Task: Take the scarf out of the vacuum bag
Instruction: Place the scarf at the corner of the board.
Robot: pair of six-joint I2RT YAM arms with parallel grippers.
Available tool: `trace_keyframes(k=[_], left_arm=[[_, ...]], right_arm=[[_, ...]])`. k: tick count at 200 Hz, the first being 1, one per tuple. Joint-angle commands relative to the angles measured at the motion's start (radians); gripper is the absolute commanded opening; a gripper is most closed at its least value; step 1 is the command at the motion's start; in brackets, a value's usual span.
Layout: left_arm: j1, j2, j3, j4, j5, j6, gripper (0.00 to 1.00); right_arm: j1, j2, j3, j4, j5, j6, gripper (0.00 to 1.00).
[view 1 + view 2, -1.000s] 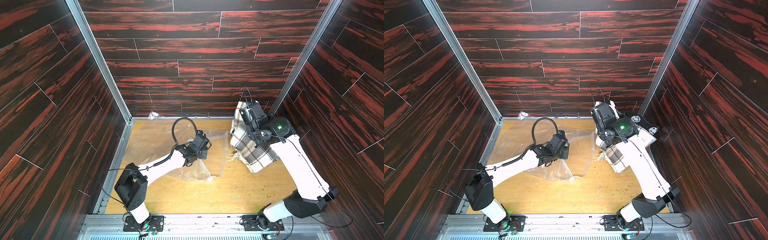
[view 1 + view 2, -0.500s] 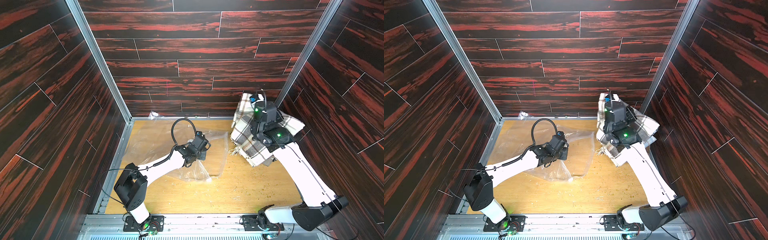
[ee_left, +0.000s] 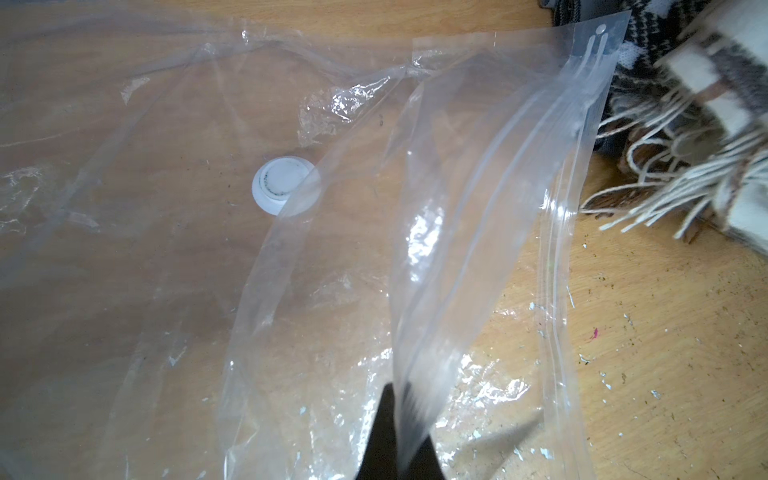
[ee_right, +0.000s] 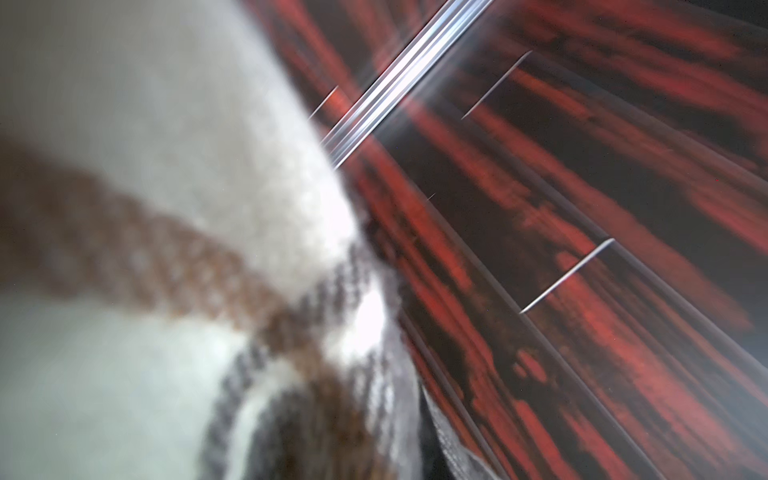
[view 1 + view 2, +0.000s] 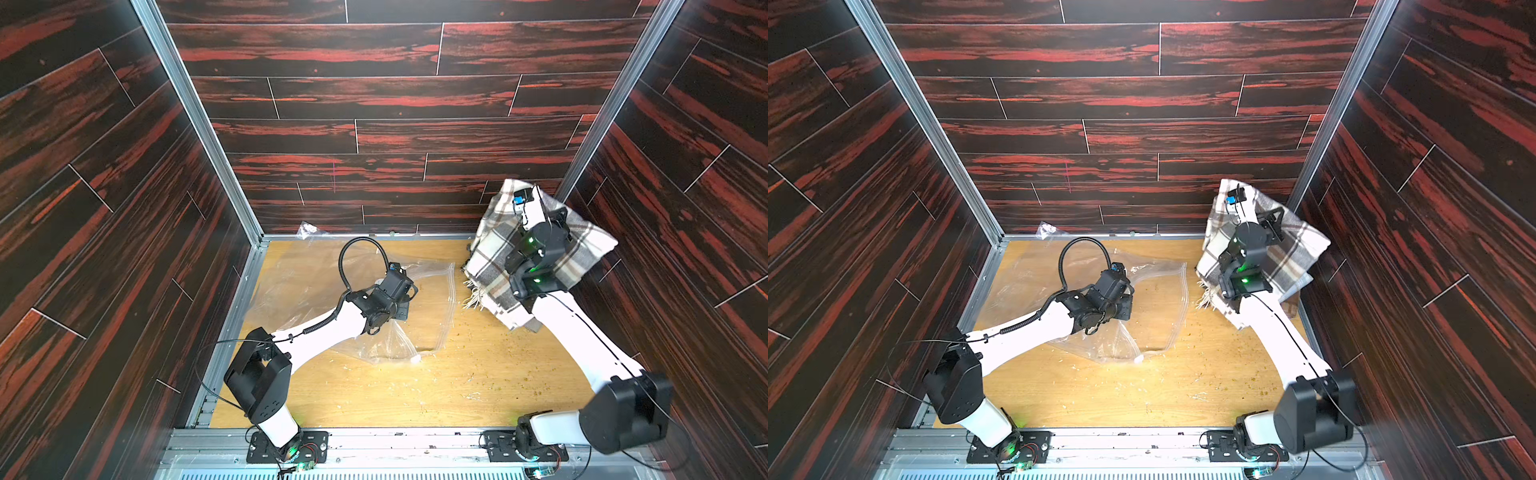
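Worktop (image 5: 415, 395): light wood, strewn with small crumbs and fibres; enclosed by dark red-grained wall panels (image 5: 374, 95).
Vacuum bag (image 5: 299, 282) (image 5: 1025, 282): clear, crinkled plastic, lay flat over the back-left and middle of the worktop in both top views, one corner curled up against the back edge.
Valve (image 3: 284, 185): round white disc on the bag's face, seen in the left wrist view, partly under a raised fold of plastic.
Zip-seal edge (image 3: 577, 166): faced the right side of the worktop; its upper layer was lifted off the lower one, so the mouth stood open.
Left gripper (image 3: 401, 415): black fingers pressed together, pinching the raised upper layer of the bag at its mouth, near the middle of the worktop.
Scarf (image 5: 490, 257) (image 5: 1296, 253): cream plaid with grey and brown bands, wholly outside the bag, hung in the air over the back-right corner of the worktop.
Fringe (image 3: 665, 183): pale tassels at the scarf's lower end, just beside the zip-seal edge and apart from it.
Right gripper (image 5: 524, 197): raised high near the back-right corner, jaws clamped on the scarf's top fold; the cloth draped down around the wrist and covered the left half of the blurred right wrist view (image 4: 166, 124).
Dark knit fabric (image 3: 623, 62): black with white flecks, partly seen beside the fringe; its extent could not be told.
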Motion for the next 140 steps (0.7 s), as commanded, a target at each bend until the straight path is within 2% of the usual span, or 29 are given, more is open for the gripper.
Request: trace_keyframes(k=[1,21,32,87,140], left_arm=[[0.006,-0.033,-0.001,-0.008,-0.010,0.001,0.00],[0.008,-0.022,0.014,-0.016,-0.009,0.007,0.00],[0.007,-0.015,0.019,-0.017,-0.010,0.010,0.00],[0.015,0.032,0.054,-0.021,0.002,0.020,0.00],[0.017,0.080,0.078,-0.004,0.030,0.016,0.00]], right_arm=[[-0.007,0.061,0.012,0.529,-0.041,-0.184,0.00],[-0.018,0.147,0.037,0.665,-0.041,-0.236,0.00],[-0.029,0.179,0.040,0.678,-0.041,-0.220,0.00],[-0.114,0.231,0.007,0.480,-0.036,0.098,0.00],[-0.208,0.346,0.029,0.544,-0.056,0.223,0.00]])
